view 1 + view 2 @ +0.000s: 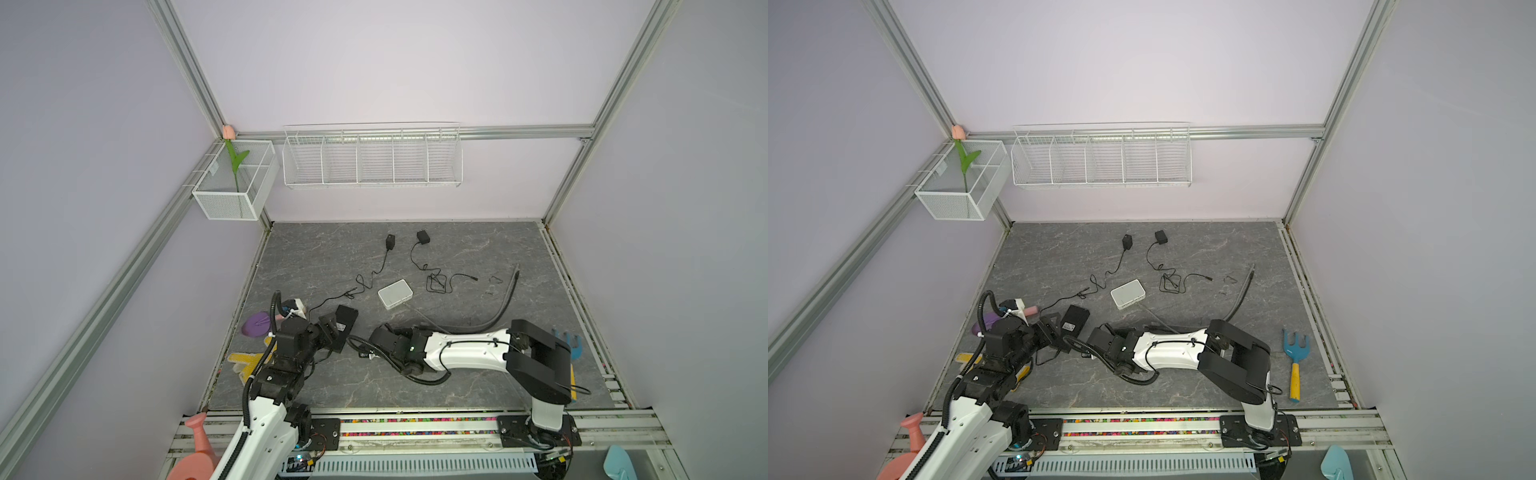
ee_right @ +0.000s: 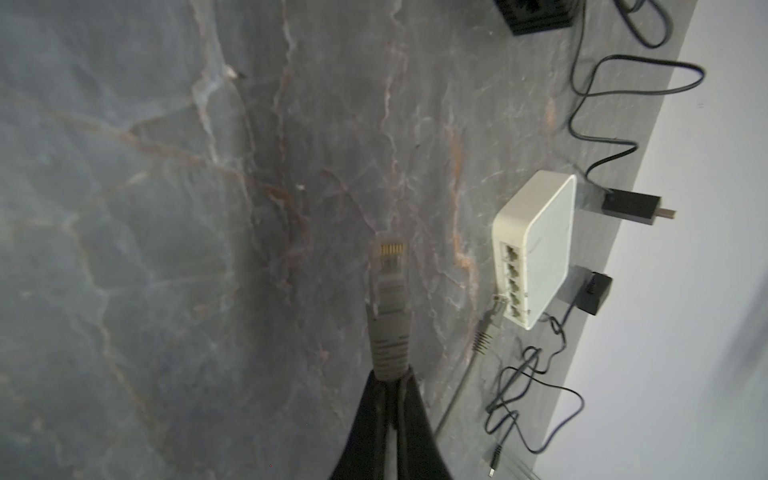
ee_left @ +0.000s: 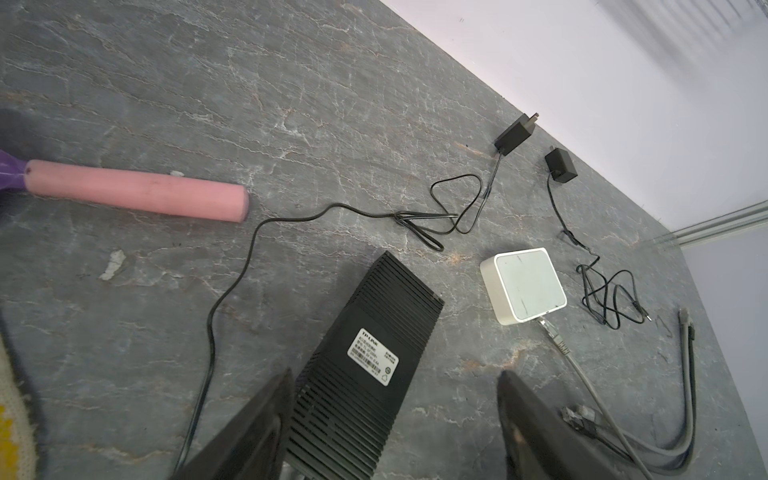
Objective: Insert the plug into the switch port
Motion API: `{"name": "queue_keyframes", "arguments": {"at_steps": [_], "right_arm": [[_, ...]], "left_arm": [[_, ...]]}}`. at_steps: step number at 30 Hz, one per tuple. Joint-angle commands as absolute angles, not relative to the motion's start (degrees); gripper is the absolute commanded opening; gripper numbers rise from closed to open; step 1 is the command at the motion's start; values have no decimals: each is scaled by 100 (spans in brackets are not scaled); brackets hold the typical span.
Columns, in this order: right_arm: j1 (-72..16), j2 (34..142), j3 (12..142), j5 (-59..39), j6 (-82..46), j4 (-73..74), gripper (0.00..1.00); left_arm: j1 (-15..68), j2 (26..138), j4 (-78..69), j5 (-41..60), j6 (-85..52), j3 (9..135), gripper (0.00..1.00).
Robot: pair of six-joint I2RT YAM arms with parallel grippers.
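A black switch [image 1: 347,322] [image 1: 1075,320] lies on the grey slab, label side up. My left gripper [image 3: 395,374] is open and hovers above and short of its near end [image 3: 374,353]: neither finger touches it. My right gripper [image 2: 390,374] is shut on the boot of a grey network plug [image 2: 388,291], which sticks out beyond the fingertips with its gold contacts showing. In both top views this gripper [image 1: 372,334] [image 1: 1094,334] hovers just right of the black switch. A white switch [image 1: 395,294] [image 2: 536,249] with a row of ports has another grey plug [image 2: 490,320] in it.
Two black power adapters [image 1: 390,241] [image 1: 423,237] with tangled thin leads lie at the back. A grey cable [image 1: 505,303] curves along the right. A pink-handled purple shovel [image 3: 137,195] lies at the left, a blue rake [image 1: 1295,353] at the right. Wire baskets [image 1: 372,156] hang on the wall.
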State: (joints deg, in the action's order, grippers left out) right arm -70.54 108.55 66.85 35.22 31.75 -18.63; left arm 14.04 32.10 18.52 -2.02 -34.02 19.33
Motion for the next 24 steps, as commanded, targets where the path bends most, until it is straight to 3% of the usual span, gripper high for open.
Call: {"name": "queue_keyframes", "arguments": {"at_steps": [1,11,24], "right_arm": [[-7020,10690,6631,3203,2680,-1192,6],[-6645,11099,6934,2145,2513,-836,6],[-6609,11488,7360,1025,2233,-1091,6]], "left_arm": [[1354,3290,1770,-89,-3423,1881,76],[1354,4553,1386,504,-3437,2069,76],[1353,5770,1332,523,-3263,2501,73]]}}
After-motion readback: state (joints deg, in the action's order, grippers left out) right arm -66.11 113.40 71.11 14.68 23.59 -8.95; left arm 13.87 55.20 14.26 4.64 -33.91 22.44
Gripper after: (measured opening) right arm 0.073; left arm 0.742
